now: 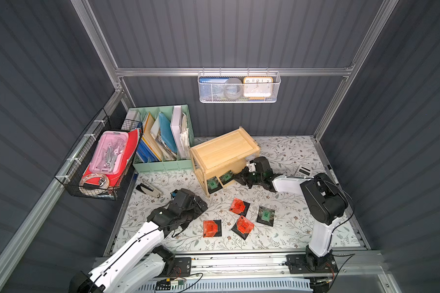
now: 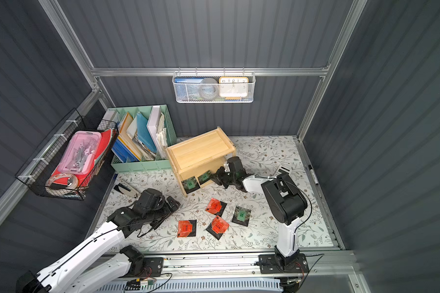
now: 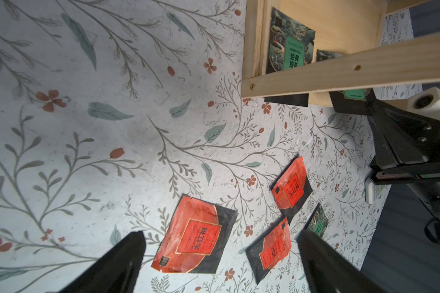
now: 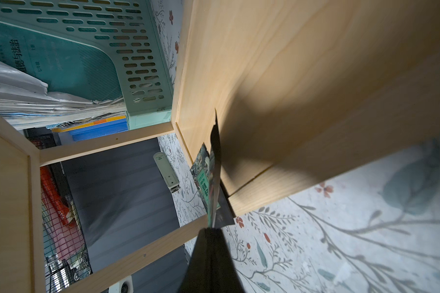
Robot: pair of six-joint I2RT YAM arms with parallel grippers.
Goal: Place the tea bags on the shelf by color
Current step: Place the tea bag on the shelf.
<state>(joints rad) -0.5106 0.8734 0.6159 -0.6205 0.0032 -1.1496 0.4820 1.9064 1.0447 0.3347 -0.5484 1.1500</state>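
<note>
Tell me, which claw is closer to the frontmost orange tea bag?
Left. The left claw is open just beside that orange tea bag; the right claw is off at the shelf, shut on a green tea bag.

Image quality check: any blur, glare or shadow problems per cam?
Both top views: even light, clock face partly washed out. Left wrist: left fingers out of focus, orange bag crisp. Right wrist: right fingers, shut on a green bag, blurred; dark shadow across the shelf; mat soft.
</note>
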